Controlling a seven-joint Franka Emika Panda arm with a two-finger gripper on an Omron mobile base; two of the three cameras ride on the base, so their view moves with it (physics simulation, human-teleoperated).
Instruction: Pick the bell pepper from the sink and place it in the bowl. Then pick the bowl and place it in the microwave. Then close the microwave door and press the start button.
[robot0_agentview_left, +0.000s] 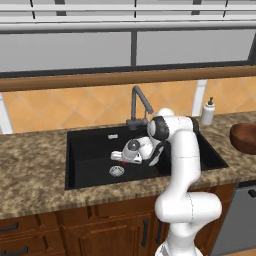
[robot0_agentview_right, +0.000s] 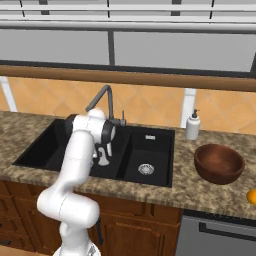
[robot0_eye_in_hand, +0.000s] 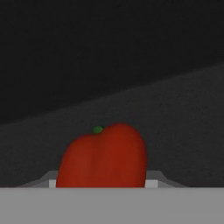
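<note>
Bell pepper (robot0_eye_in_hand: 103, 157), bright red with a green stem nub at its 12 o'clock, sits low in the hand view on the black floor of the sink (robot0_agentview_left: 90, 145), close in front of the camera, with pale grey finger parts showing at its 3 and 9 o'clock. In the left base view a small speck of red shows just beneath the gripper (robot0_agentview_left: 121, 161), which is reached down into the large basin, with a steel drain (robot0_agentview_left: 116, 171) just beyond it at about 7 o'clock. The arm bends over the counter edge from the 5 o'clock side of that view, and the grey faucet (robot0_agentview_left: 139, 102) stands behind the hand at 12 o'clock. Whether the fingers have already pinched the pepper cannot be told: they flank it, but no contact is visible. The step in hand is judged to be the very first one, the grasp of the pepper in the sink. The bowl (robot0_agentview_right: 219, 163), dark reddish-brown, waits on the counter well apart from the basin, at 3 o'clock of the sink in the right base view, beside a white soap dispenser (robot0_agentview_right: 192, 125). Once the pinch is firm, the next move would likely call for a straight lift clear of the basin wall, then a carry across the counter edge to above the bowl.
</note>
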